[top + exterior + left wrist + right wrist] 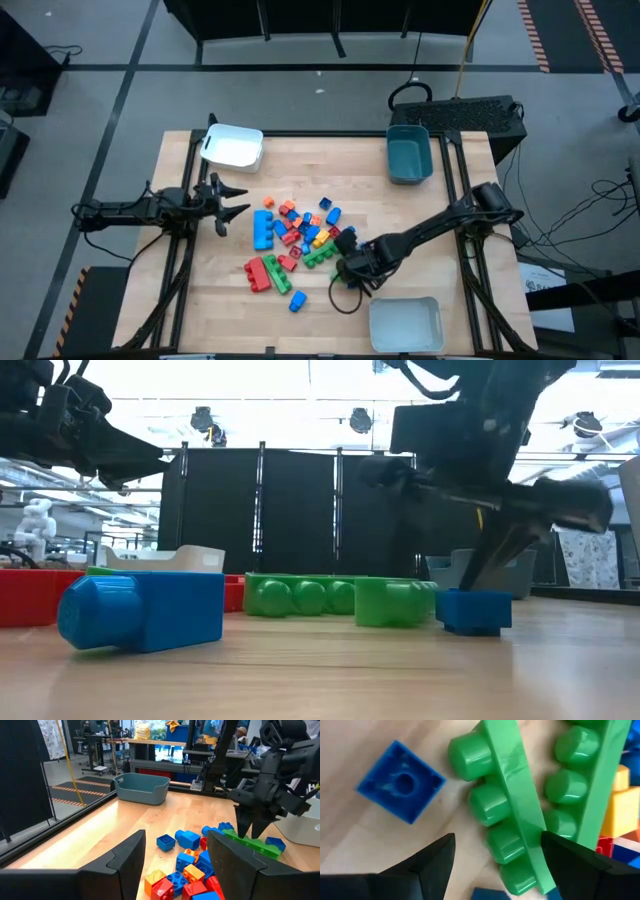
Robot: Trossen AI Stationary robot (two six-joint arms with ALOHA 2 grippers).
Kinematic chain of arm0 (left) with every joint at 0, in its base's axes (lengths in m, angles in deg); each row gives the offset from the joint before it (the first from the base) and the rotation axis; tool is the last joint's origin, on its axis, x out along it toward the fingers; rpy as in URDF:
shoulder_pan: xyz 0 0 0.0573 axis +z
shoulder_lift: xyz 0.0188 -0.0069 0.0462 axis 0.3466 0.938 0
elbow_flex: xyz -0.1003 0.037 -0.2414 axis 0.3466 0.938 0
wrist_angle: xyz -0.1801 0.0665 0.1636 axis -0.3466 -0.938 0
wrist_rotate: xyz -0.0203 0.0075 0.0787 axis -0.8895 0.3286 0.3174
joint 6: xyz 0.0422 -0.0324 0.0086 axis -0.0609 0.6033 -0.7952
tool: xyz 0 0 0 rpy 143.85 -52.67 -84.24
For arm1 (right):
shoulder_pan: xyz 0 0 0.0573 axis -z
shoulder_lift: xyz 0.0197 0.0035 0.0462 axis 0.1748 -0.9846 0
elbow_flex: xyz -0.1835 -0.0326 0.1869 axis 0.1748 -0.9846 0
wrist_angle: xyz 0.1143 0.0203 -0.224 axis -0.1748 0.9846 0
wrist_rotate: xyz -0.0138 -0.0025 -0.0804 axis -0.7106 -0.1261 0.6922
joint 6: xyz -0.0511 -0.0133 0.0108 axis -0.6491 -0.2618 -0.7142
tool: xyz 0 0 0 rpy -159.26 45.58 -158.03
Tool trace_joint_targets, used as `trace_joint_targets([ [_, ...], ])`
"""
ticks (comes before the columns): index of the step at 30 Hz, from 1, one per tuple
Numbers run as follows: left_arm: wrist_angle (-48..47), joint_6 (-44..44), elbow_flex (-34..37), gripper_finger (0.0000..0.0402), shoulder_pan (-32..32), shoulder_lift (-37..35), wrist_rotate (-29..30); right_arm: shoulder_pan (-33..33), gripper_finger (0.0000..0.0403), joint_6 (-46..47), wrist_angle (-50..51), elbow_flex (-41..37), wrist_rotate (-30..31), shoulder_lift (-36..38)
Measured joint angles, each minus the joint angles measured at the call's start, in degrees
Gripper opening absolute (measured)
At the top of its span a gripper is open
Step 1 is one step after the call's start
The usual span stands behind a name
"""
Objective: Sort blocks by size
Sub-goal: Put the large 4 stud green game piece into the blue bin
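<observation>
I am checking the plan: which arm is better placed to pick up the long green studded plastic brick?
The right. Its gripper hangs directly over the long green studded plastic brick, fingers open around its end. The left gripper waits open near the wooden table edge, away from the pile.

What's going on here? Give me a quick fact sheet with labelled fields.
Job: sorting blocks by size
Blocks: mixed colours, heaped mid-table
Right gripper: open, low over a long green block at the heap's edge
Left gripper: open, waiting at the table's left side
White tray: far left corner
Teal tray: far right
</observation>
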Motion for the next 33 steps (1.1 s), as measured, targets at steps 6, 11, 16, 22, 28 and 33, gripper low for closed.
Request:
trace_joint_targets([
  [6,-0.07,-0.04,0.0,0.0212,0.0,0.0,0.0,0.14,0.0279,-1.04,1.09,0.13,4.58,0.1],
  [11,-0.11,-0.02,0.0,0.0212,0.0,0.04,0.0,0.07,0.0279,-1.58,2.74,3.1,4.81,0.01],
  [16,-0.15,-0.04,0.0,0.0212,0.0,0.06,0.0,0.32,0.0279,-3.94,2.64,4.62,4.96,0.07],
  [22,-0.17,-0.09,0.0,0.0212,0.0,0.07,0.0,1.45,0.0279,-2.16,5.15,4.6,1.8,0.09],
  [28,-0.2,-0.09,0.02,0.0212,0.0,0.07,0.0,2.1,0.0279,-3.5,3.48,4.58,1.45,-0.13],
  [33,-0.2,-0.11,0.03,0.0212,0.0,0.07,0.0,3.4,0.0279,-1.2,1.64,3.2,-2.03,-0.13],
])
